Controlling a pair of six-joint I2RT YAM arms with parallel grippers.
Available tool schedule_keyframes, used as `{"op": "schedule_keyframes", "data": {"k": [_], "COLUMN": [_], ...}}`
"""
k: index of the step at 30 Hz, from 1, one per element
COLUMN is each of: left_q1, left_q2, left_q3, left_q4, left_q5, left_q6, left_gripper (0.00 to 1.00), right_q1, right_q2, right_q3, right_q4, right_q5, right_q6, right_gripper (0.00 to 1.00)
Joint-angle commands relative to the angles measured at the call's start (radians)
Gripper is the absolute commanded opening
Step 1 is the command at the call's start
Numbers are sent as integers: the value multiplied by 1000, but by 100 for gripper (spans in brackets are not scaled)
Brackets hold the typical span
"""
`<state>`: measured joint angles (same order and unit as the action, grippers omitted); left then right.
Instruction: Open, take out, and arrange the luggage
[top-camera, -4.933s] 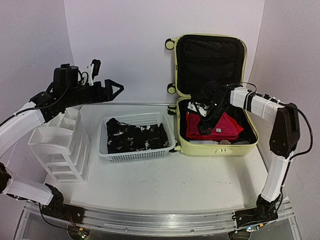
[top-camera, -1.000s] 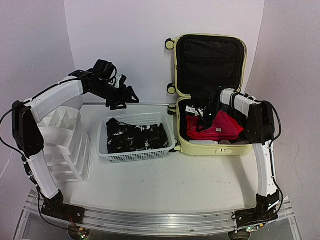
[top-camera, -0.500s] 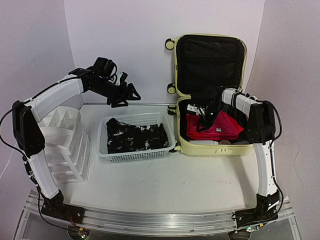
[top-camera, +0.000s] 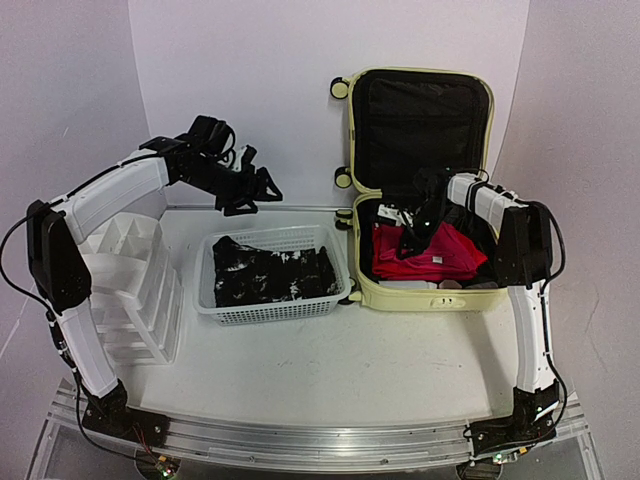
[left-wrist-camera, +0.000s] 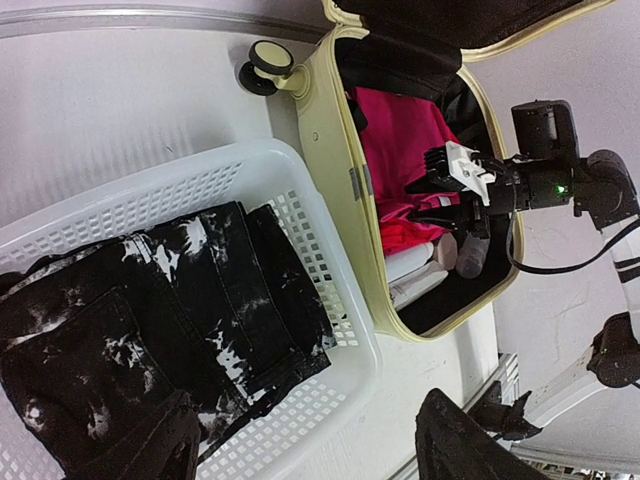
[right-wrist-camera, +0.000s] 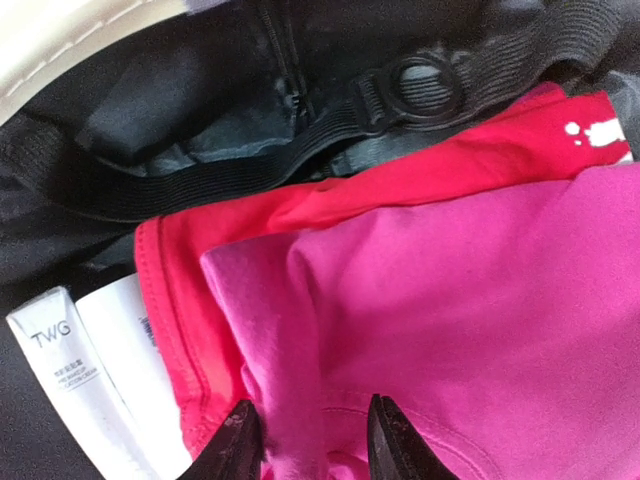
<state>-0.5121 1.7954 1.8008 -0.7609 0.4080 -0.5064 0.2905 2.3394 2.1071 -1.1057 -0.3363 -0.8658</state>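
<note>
The pale yellow luggage (top-camera: 430, 296) lies open at the back right, its black-lined lid (top-camera: 420, 120) standing upright. It also shows in the left wrist view (left-wrist-camera: 330, 150). Inside lie a pink garment (right-wrist-camera: 470, 290) on a red one (right-wrist-camera: 200, 260), beside a black elastic strap (right-wrist-camera: 200, 175). My right gripper (top-camera: 413, 232) is down in the luggage. In its wrist view (right-wrist-camera: 310, 440) the fingers stand open around a raised fold of the pink garment. My left gripper (top-camera: 262, 190) hangs open and empty in the air above the basket's far side, its fingers (left-wrist-camera: 460, 440) spread wide.
A white mesh basket (top-camera: 275, 310) holding black-and-white jeans (top-camera: 270, 272) stands left of the luggage. A white drawer organiser (top-camera: 120, 290) stands at the far left. White tubes (right-wrist-camera: 90, 370) and small bottles (left-wrist-camera: 455, 255) lie in the luggage's near end.
My left arm has shifted slightly right and down above the basket's back edge. My right arm has reached lower, its gripper staying on the pink and red clothes.
</note>
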Motion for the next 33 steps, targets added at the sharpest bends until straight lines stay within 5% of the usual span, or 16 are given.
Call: {"op": "schedule_keyframes", "data": {"k": [1,11,15,26,33], "left_q1": [0,1,25,68,57], "left_q2": [8,16,32,145,178], "left_q3": [61,90,117,216,211], "left_q4": [12,1,-16,-31,32], "left_q5": [22,37,57,185,225], "left_q6": [0,-24,-82,-442,-693], "left_gripper": [75,75,71,71,74], "right_q1": [-2,24,25,25,21], "right_q2": [-31,-2,-3,-14,-45], "right_q3": [-2,2,12,-16,-40], "right_q4": [-25,-23,-11,20,43], "right_q5": [-33,-18,-2,-46,-83], "right_q6": [-23,-19,2,44,91], "right_gripper": [39,39,32,0,0]}}
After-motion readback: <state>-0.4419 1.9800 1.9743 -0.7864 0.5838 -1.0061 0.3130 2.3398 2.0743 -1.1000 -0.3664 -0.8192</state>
